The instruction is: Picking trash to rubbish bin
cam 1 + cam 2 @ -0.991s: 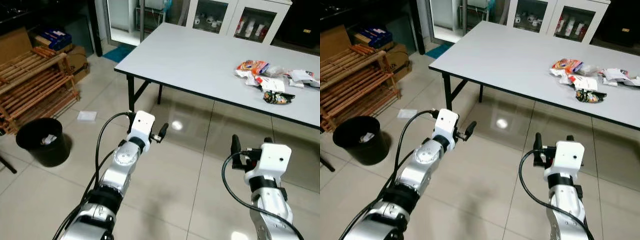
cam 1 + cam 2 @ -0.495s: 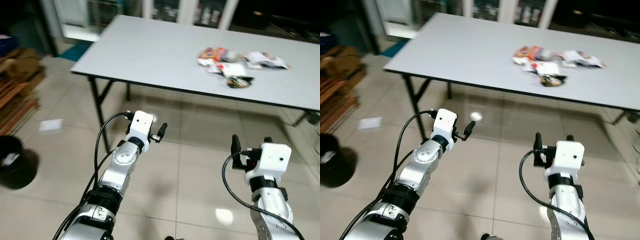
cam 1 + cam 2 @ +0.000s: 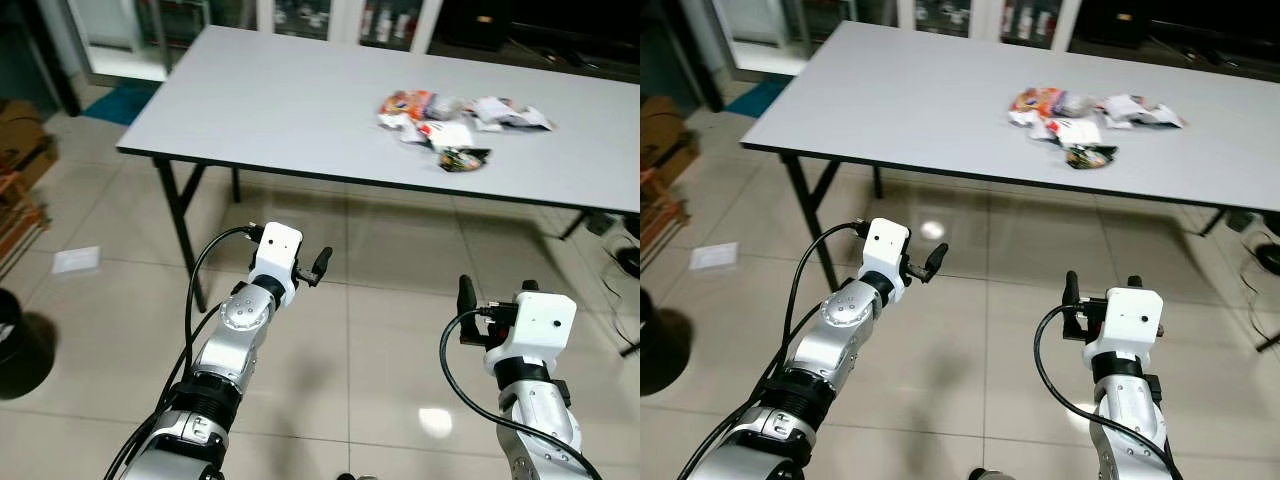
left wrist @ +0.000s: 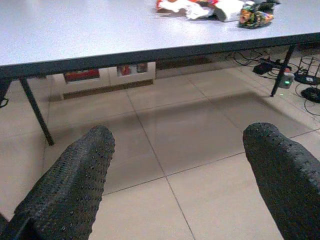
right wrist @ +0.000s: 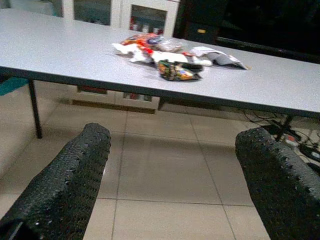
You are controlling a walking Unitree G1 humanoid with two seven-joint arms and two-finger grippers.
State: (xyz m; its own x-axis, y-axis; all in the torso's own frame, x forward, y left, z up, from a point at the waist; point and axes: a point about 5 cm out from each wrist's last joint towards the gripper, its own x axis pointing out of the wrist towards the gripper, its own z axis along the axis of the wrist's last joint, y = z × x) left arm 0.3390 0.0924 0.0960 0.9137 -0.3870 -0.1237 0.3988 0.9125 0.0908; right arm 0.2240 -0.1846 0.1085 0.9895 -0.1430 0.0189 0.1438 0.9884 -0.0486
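Trash pile (image 3: 455,122) sits on the grey table (image 3: 270,110), toward its far right part, close to the near edge. The pile is a loose cluster of crumpled wrappers: an orange-red packet (image 3: 405,102) at the robot's left end, white papers (image 3: 510,112) at the right end, and a dark, colourful wrapper (image 3: 462,158) lying nearest the front edge. The cluster's long axis runs left to right, roughly parallel to the table's near edge; the dark wrapper also lies lengthwise along that direction. Pieces touch or overlap one another; individual count cannot be told. Left gripper (image 3: 318,268) is held out over the tiled floor (image 3: 390,330), in front of the table and about level with its top, fingers spread apart with nothing between them; its wrist view shows both fingers (image 4: 75,180) wide with bare floor between and the trash at the near table edge. Right gripper (image 3: 468,300) is likewise raised over the floor, nearer the robot, fingers (image 5: 65,180) parted and empty; its wrist view looks toward the pile across the tabletop. Both grippers are well apart from the trash. A black bin (image 3: 12,345) stands on the floor at the far left, partly cut off, near a scrap of white paper (image 3: 77,260) on the tiles.
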